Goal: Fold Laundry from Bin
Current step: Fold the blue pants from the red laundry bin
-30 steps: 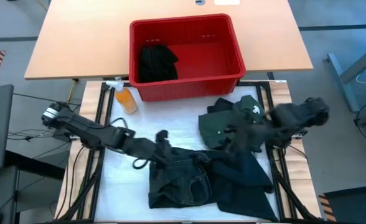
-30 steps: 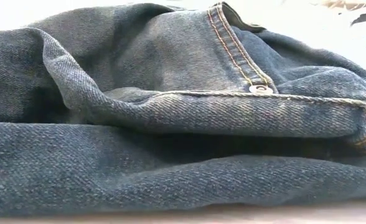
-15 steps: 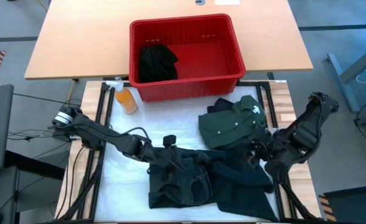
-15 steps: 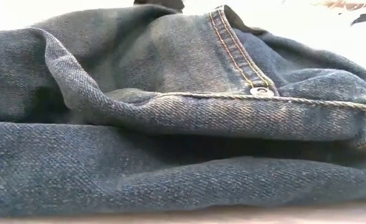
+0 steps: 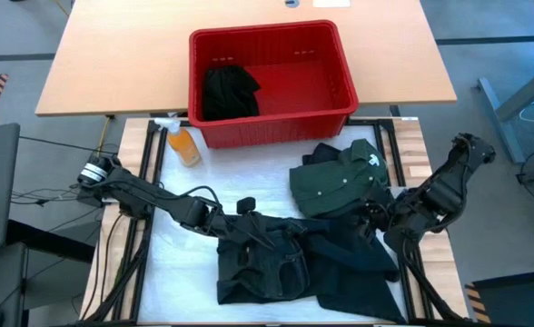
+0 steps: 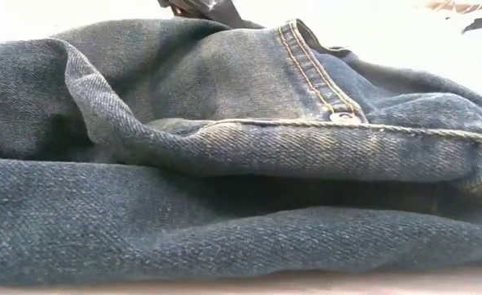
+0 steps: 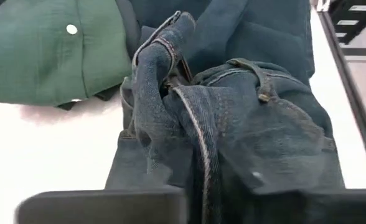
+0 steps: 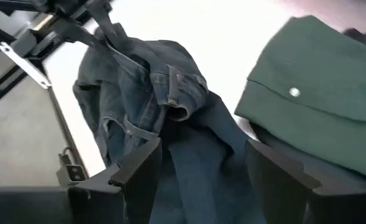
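Jeans (image 5: 276, 263) lie crumpled at the table's near edge, left gripper (image 5: 246, 221) pinching their waistband, likely to spread them; right gripper (image 5: 373, 221) waits open beside the green shirt (image 5: 335, 182).

We see the red bin (image 5: 273, 84) on the tan table (image 5: 113, 64), black cloth (image 5: 228, 91) inside it, orange bottle (image 5: 183, 143) beside it, green shirt (image 5: 333, 184) and dark jeans (image 5: 285, 268) on white mat (image 5: 181, 263), left gripper (image 5: 246, 218) at jeans, right gripper (image 5: 373, 218) near shirt.
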`<state>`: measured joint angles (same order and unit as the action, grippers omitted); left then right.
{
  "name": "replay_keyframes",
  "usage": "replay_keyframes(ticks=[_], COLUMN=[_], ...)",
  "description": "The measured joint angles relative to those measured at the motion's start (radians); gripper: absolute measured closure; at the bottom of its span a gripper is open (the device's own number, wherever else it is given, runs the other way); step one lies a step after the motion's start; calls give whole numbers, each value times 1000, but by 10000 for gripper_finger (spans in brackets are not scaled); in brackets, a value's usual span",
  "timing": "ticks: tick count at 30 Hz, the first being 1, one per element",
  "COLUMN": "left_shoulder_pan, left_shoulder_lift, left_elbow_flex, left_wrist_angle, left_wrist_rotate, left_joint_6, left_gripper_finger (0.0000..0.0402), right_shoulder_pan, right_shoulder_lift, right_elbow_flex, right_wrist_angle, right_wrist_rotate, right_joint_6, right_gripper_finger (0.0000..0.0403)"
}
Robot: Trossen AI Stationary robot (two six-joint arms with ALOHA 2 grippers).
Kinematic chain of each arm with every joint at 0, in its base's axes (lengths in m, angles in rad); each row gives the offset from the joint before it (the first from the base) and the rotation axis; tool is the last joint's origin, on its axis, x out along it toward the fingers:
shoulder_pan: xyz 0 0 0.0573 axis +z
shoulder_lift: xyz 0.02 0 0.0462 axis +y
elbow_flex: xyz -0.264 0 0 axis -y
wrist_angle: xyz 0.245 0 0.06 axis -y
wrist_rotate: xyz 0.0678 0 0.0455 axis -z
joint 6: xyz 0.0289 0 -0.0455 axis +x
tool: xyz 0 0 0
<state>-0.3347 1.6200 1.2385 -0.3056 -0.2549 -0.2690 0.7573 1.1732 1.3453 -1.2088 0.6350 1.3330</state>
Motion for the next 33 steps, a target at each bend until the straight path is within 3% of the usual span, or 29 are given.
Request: replay_keyframes(ticks=[5, 11, 16, 19, 22, 26, 28, 31, 33], left_shoulder_pan=[-22, -90, -164, -215, -258, -283, -287, -289, -286], left_shoulder_lift=[-101, -380, -615, -739, -815, -783, -731, -640, -618], left_elbow_flex=[1, 6, -148, -358, -611, -927, -1026, -1096, -1089], left_wrist_angle=[22, -24, 47, 313, 742, 1396, 1644, 1874, 1864], left_wrist_rotate=[40, 82, 27, -50, -108, -135, -157, -189, -218], left_joint_6=[32, 139, 98, 67, 57, 63, 41, 28, 21], left_gripper_finger=[391, 394, 394, 394, 394, 395, 395, 395, 395], right_shoulder_pan=[-9, -58, -127, -159, -180, -238, -276, -331, -360], right_shoulder_lift=[6, 42, 92, 142, 203, 295, 340, 406, 442], right_elbow_flex=[0, -3, -98, -182, -243, -270, -270, -270, -269], right_wrist_angle=[109, 268, 496, 702, 884, 1113, 1222, 1425, 1587], right_wrist_rotate=[-1, -9, -146, -191, -177, -168, -168, -219, -292], right_joint_6=[-105, -255, -417, -543, -680, -839, -894, -958, -976], right_gripper_finger=[145, 145, 148, 153, 157, 158, 158, 158, 158])
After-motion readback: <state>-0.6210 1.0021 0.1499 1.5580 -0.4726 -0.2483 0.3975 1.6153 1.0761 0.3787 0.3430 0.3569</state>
